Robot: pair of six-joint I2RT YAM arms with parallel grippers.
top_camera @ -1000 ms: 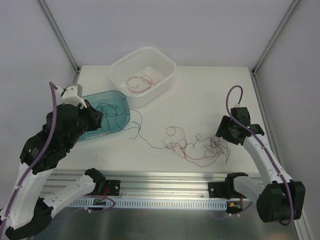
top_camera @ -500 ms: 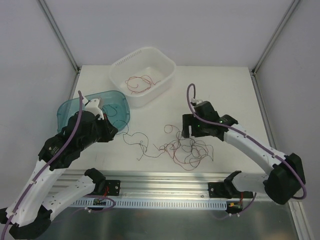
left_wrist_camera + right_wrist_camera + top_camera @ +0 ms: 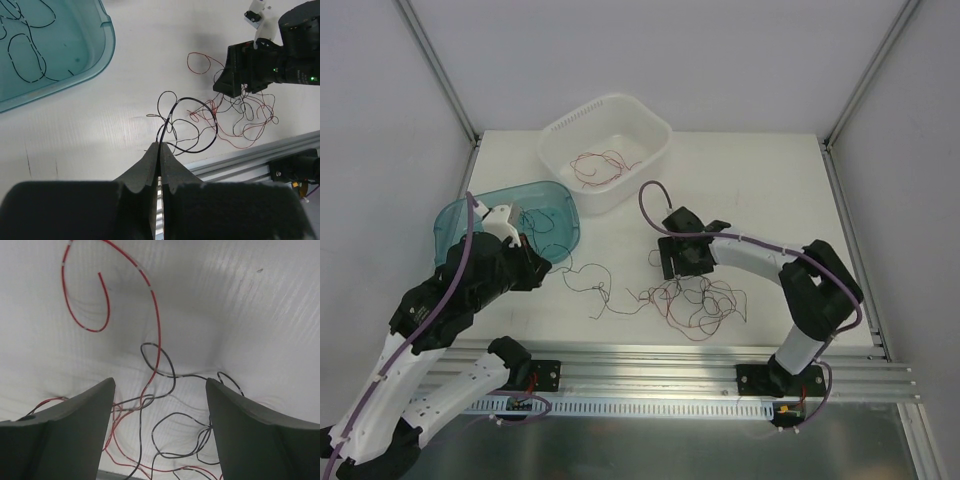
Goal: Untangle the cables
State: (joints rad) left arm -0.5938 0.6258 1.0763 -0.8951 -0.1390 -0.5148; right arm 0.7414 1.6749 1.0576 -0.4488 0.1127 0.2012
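Jaws wide, the right gripper (image 3: 678, 268) hangs over the upper-left edge of the cables (image 3: 700, 302) at lower centre, while the left gripper (image 3: 159, 148) pinches a black strand (image 3: 169, 116) leading right into them.

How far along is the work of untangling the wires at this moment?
Done: some red wires lie in the white basket, and some black wires in the teal bin. In hand: the left end effector is shut on one black wire; the right end effector hangs open over the tangle. Left: that mixed red and black tangle on the table, so much is not yet sorted.
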